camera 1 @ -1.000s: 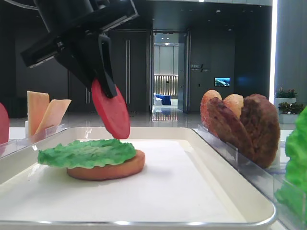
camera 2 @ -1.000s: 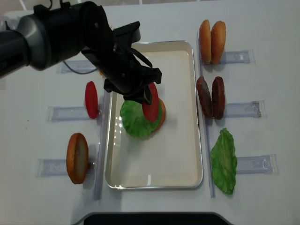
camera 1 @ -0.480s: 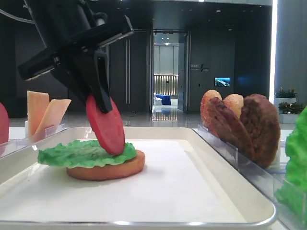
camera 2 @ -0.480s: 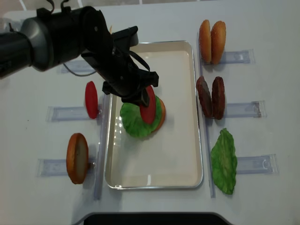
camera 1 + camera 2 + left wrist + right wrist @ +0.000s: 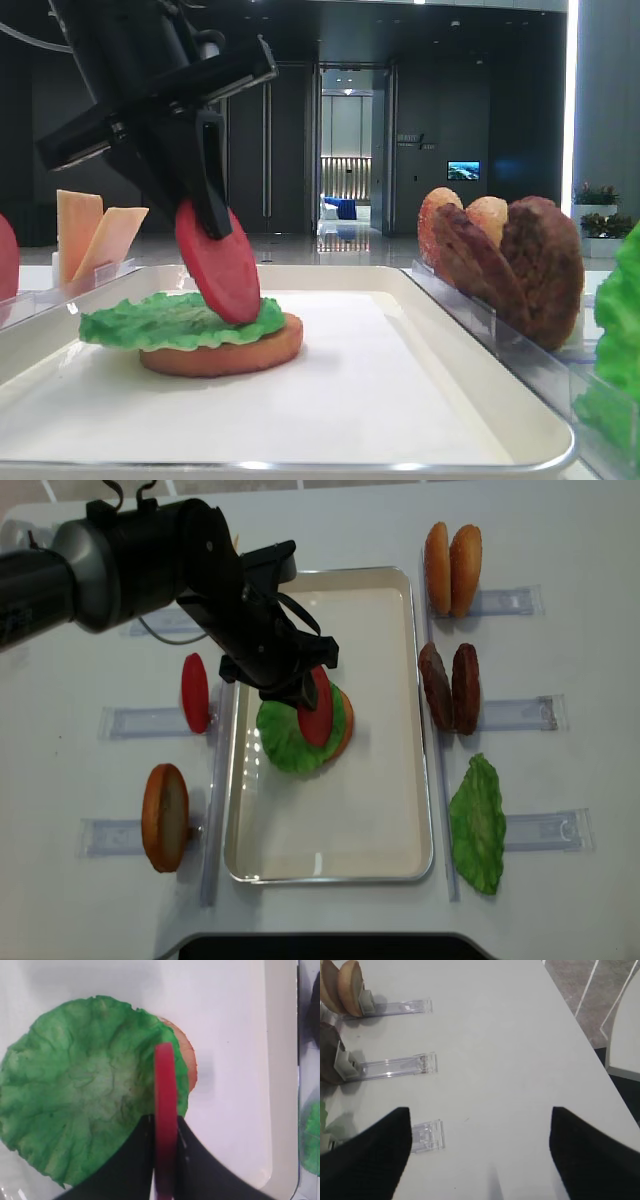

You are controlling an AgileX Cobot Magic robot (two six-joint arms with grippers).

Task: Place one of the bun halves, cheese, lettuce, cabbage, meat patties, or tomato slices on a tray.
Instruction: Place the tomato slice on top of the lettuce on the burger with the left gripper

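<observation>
My left gripper (image 5: 165,1121) is shut on a red tomato slice (image 5: 165,1085), held on edge. In the side view the tomato slice (image 5: 222,268) leans with its lower rim touching the green lettuce (image 5: 150,322), which lies on a bun half (image 5: 235,355) in the white tray (image 5: 400,400). From above, the left gripper (image 5: 300,685) hangs over the lettuce (image 5: 280,745) in the tray's (image 5: 370,810) upper left part. My right gripper (image 5: 480,1155) stands open over bare table, with nothing between its fingers.
Left of the tray a second tomato slice (image 5: 194,692) and a bun half (image 5: 165,817) stand in clear holders. On the right are two bun halves (image 5: 450,555), two meat patties (image 5: 450,687) and a lettuce leaf (image 5: 478,823). Cheese (image 5: 95,235) stands at the far left.
The left gripper came down and slightly left with the tomato slice, from above the lettuce until its rim rests on it. Over the last half second it barely moved.
</observation>
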